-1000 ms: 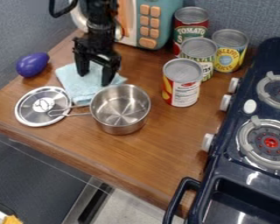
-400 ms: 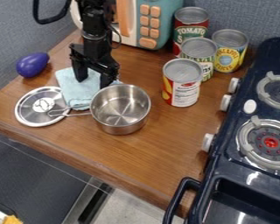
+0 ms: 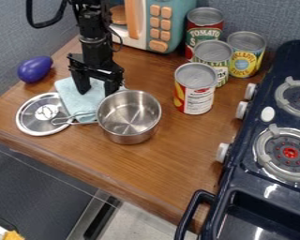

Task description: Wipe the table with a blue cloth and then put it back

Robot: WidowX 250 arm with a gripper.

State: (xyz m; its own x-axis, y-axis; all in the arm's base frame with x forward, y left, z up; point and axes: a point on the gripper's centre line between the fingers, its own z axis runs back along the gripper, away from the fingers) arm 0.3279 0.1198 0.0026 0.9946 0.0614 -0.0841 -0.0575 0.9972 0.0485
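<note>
Brown wooden tabletop [image 3: 171, 157] stands against a grey-blue partition wall [image 3: 24, 21]. On it, directly beneath the tool and spreading toward its near side, lies the light-blue, roughly rectangular cloth [image 3: 82, 102]. The cloth's long axis runs from beneath the black two-finger gripper [image 3: 97, 92] toward the camera. The gripper's fingers stand well apart over the cloth's far part; no gathered fold is visible between them, though whether the tips press on the fabric cannot be confirmed.

On the tool's near side, a shiny steel saucepan [image 3: 129, 116] sits just beside the cloth, its wire handle [image 3: 84, 123] crossing the cloth's near end. A round steel lid [image 3: 41, 114] lies nearer the camera and to the view's left of the tool. In this inspector's judgement, wiping is under way; a stroke toward the camera risks snagging that handle.
</note>
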